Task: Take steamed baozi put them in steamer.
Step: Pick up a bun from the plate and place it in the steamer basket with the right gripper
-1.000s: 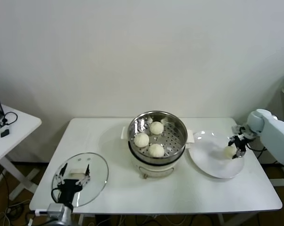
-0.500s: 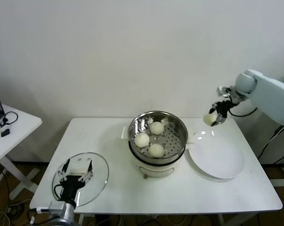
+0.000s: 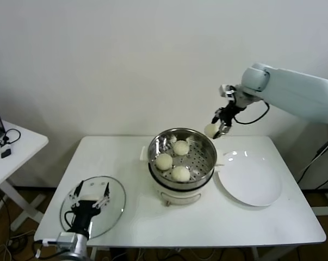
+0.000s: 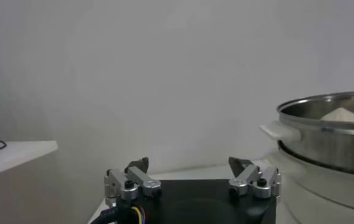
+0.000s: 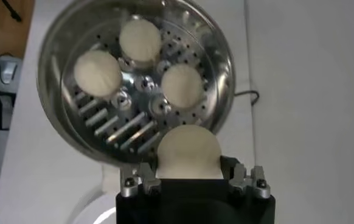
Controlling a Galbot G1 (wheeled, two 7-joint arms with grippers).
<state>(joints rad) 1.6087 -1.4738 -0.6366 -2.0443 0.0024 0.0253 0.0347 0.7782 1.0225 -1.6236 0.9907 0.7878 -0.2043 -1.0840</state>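
Observation:
The steel steamer [image 3: 208, 155] stands on its cream base at the table's middle and holds three cream-white baozi [image 3: 180, 147] [image 3: 163, 161] [image 3: 180, 173]. My right gripper [image 3: 217, 128] is shut on the fourth baozi [image 3: 211, 130] and holds it in the air just above the steamer's far right rim. In the right wrist view that baozi [image 5: 188, 152] sits between the fingers above the steamer [image 5: 55, 115]. My left gripper [image 3: 87, 199] is open and empty over the glass lid; it also shows in the left wrist view [image 4: 189, 165].
A round glass lid [image 3: 115, 204] lies at the table's front left. An empty white plate [image 3: 251, 179] lies right of the steamer. A side table [image 3: 22, 147] with cables stands at far left. The wall is close behind.
My right gripper has lifted the baozi off the white plate and carried it up and left to above the steamer's rim. The plate is now bare. The left arm has hardly moved.

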